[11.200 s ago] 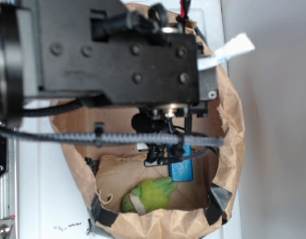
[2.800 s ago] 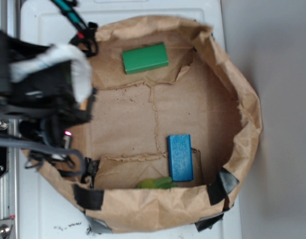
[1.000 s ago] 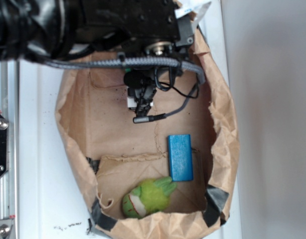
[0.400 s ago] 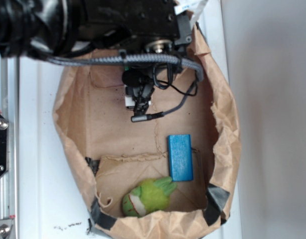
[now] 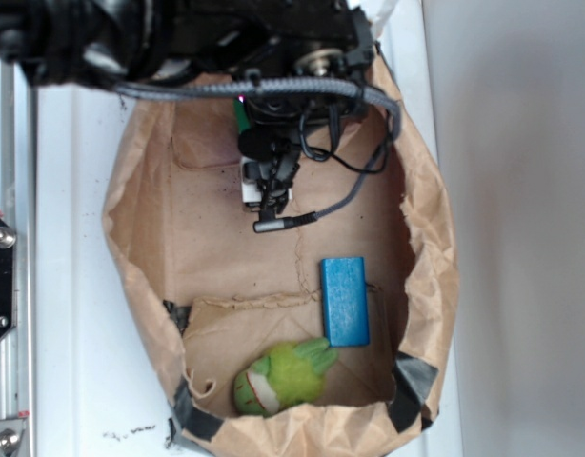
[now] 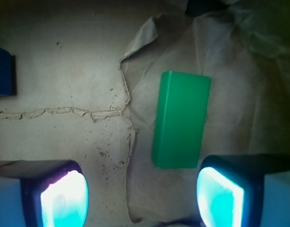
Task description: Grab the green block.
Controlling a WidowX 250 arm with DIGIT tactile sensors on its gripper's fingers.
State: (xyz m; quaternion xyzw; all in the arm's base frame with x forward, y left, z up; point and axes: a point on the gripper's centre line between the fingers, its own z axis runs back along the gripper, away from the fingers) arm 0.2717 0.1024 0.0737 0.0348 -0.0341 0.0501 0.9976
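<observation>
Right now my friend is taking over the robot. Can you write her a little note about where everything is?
Gripper: jaws open, holding nothing, up above the floor of the paper bag.
Green block: lies flat on the bag floor. In the wrist view it sits just ahead of the jaws and nearer one of them, not between them. The arm hides most of it in the exterior view.
Blue block and plush toy: at the other end of the bag, leave them.
Done: arm brought over the block.
Left: line up, go down, close, lift.
</observation>
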